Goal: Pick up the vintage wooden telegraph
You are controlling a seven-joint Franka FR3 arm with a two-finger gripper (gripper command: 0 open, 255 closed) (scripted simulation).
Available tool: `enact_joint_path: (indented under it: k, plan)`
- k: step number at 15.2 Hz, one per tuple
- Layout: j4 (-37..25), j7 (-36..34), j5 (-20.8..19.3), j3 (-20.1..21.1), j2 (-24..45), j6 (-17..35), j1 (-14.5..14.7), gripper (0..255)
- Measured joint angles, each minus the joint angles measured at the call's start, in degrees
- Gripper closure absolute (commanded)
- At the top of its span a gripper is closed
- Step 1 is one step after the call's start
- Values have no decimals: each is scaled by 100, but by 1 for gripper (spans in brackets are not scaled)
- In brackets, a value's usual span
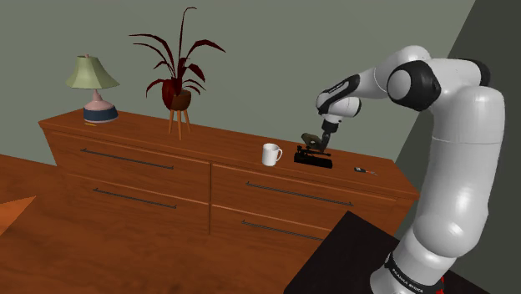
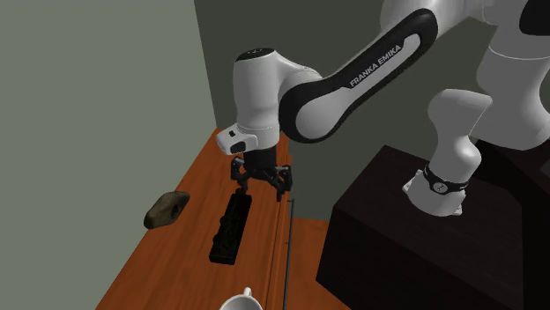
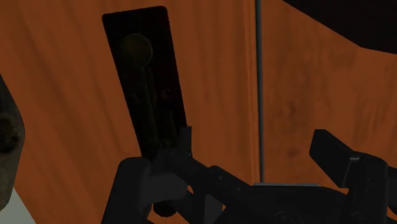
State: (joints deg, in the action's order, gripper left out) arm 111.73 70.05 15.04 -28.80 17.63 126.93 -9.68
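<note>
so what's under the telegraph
The dark telegraph lies flat on the brown dresser top. The open gripper covers its near end in the wrist view, so contact there cannot be seen.

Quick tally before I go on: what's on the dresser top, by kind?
Lamp: 1
Plant: 1
Mug: 1
Telegraph: 1
Grey lump: 1
Small dark item, too small to identify: 1
Total: 6
</note>
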Motion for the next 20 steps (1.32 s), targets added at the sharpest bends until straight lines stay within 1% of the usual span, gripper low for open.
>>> enact_joint_path:
  k: [3,5,7,9,15,16,20]
  plan:
    - [-681,408,335,136,698,-29,-309,0]
    - [-1293,618,512,242,1198,-152,-548,0]
    - [-1670,746,604,314,1507,-217,-701,0]
    - [-1806,812,670,363,1686,-180,-776,0]
    - [-1797,910,810,467,1971,99,-846,0]
    - [-1798,918,820,474,1991,118,-852,255]
    - [-1800,925,830,481,2012,140,-858,255]
